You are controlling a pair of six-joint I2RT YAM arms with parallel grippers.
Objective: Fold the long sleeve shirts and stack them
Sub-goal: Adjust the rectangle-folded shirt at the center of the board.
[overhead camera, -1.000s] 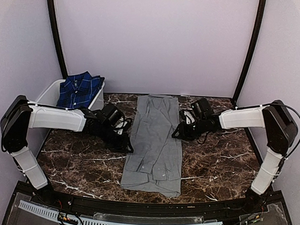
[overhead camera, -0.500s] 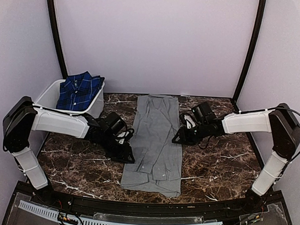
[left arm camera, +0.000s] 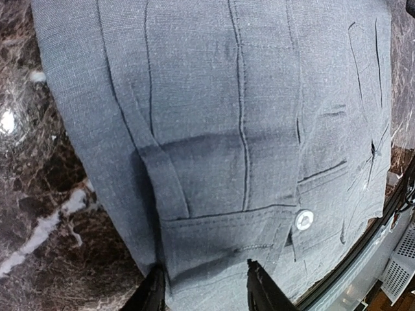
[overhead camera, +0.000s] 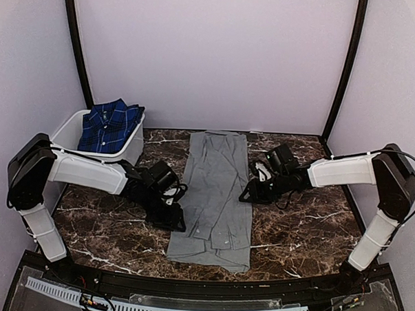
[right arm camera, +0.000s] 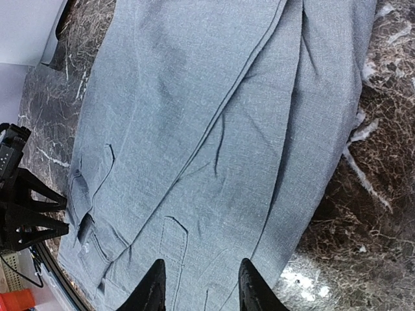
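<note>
We find the grey shirt (overhead camera: 212,197) lying flat in a long strip down the middle of the bench (overhead camera: 301,228). The plaid shirt (overhead camera: 111,124) sits in the tub (overhead camera: 62,132) at the back left corner. The left claw (left arm camera: 204,291) and right claw (right arm camera: 201,288) each have their fingers apart at the grey shirt's side edges, clamping nothing.
</note>
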